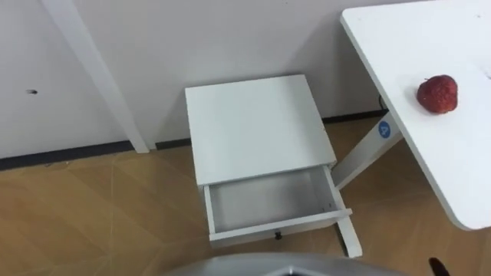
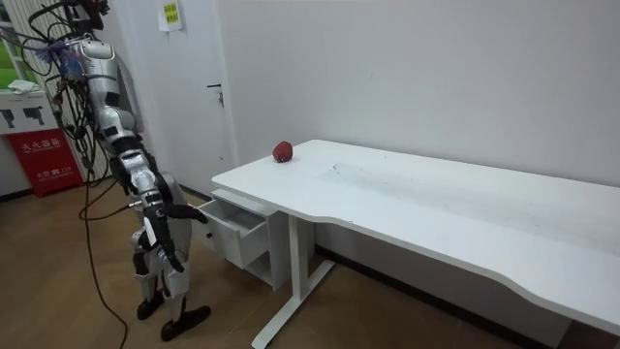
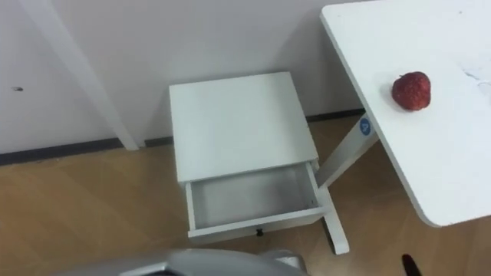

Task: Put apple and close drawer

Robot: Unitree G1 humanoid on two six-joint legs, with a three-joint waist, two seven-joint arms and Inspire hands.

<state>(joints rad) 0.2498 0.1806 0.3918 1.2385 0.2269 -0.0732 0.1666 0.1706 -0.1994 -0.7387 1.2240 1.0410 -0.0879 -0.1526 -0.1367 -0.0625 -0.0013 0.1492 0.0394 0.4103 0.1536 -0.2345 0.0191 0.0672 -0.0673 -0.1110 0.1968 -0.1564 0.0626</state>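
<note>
One red apple (image 1: 437,93) lies on the white table (image 1: 460,180) near the edge facing the small cabinet (image 1: 257,126), toward the wall-side corner, while the drawer (image 1: 285,227) stands pulled open and the right hand (image 2: 180,212) seems to reach toward its front, open.

Red box reads "灭火器箱", blue round sticker (image 1: 384,129) on desk leg (image 1: 357,162) (mark unreadable), yellow wall notice (image 2: 170,14) too small
</note>
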